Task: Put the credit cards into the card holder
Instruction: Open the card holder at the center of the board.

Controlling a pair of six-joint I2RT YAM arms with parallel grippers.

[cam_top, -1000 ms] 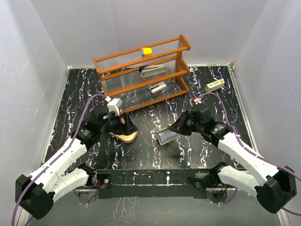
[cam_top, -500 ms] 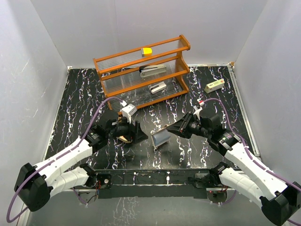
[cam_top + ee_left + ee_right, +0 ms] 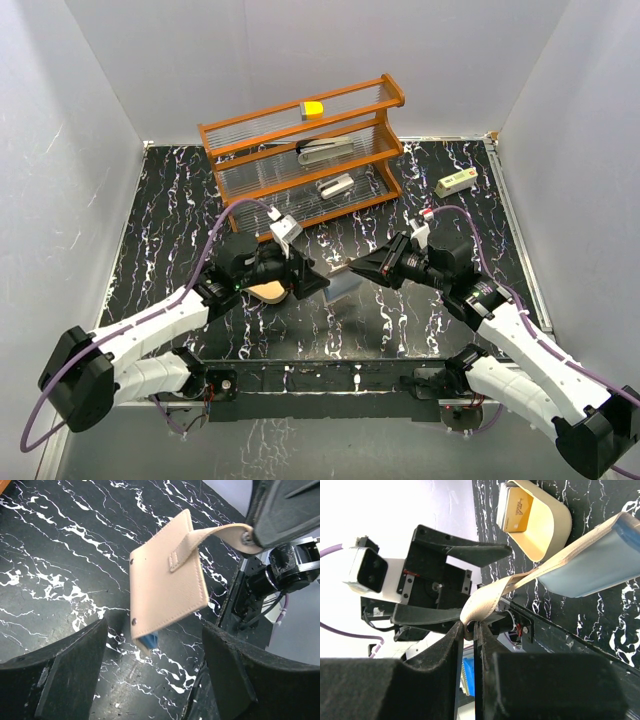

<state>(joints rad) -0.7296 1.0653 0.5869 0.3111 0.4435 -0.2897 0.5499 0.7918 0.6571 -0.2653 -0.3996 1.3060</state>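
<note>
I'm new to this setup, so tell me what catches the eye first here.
A tan wallet hangs in mid-air between the arms, dangling by its strap from the shut right gripper. The left gripper faces it with jaws wide open, not touching. Behind them, an orange rack stands at the back of the marbled black table.

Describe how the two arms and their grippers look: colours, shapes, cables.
The left arm and right arm both have white link shells between bulky black joints. A purple cable loops along each. The left gripper and right gripper are black, with broad wedge-shaped fingers that taper to the tips. A small white camera box sits on the left wrist.
</note>
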